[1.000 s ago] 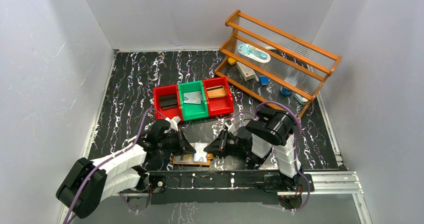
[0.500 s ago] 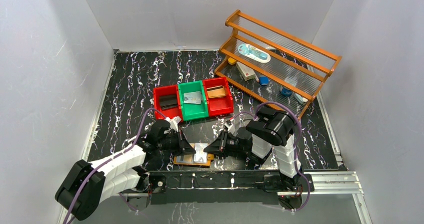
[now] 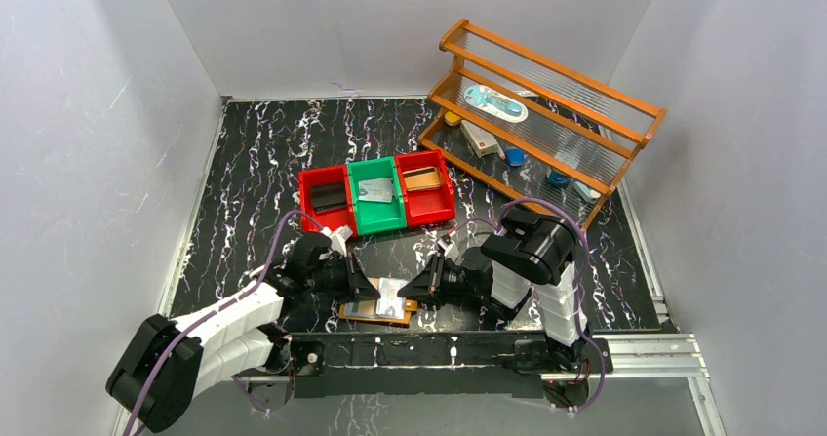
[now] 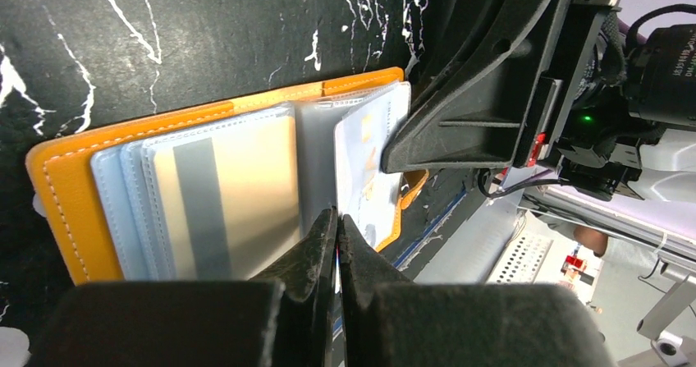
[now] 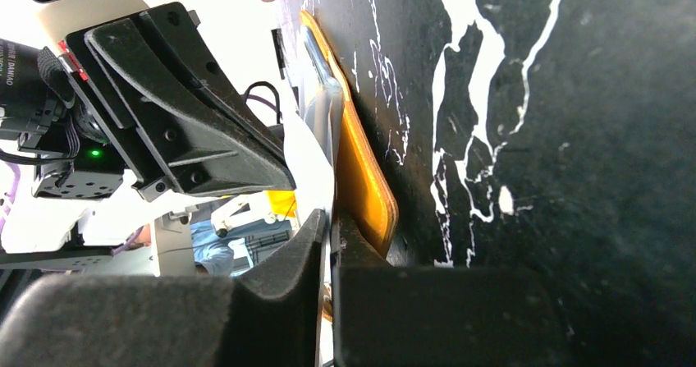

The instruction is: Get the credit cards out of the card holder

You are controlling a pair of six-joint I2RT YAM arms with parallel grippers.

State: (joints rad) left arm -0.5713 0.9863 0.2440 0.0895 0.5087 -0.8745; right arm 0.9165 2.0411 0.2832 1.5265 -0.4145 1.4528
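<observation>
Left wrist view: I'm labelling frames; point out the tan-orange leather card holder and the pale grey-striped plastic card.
Tan-orange leather card holder [image 4: 61, 203], left wrist view, stitched left border.
Pale grey-striped plastic card [image 4: 250, 194], left wrist view, face right of the stripe.

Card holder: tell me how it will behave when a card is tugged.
The card holder probably slides or lifts rather than staying put: it looks thin and light, lying open on a smooth table. Its clear pockets fan loosely, so they likely flex with any pull.
</observation>
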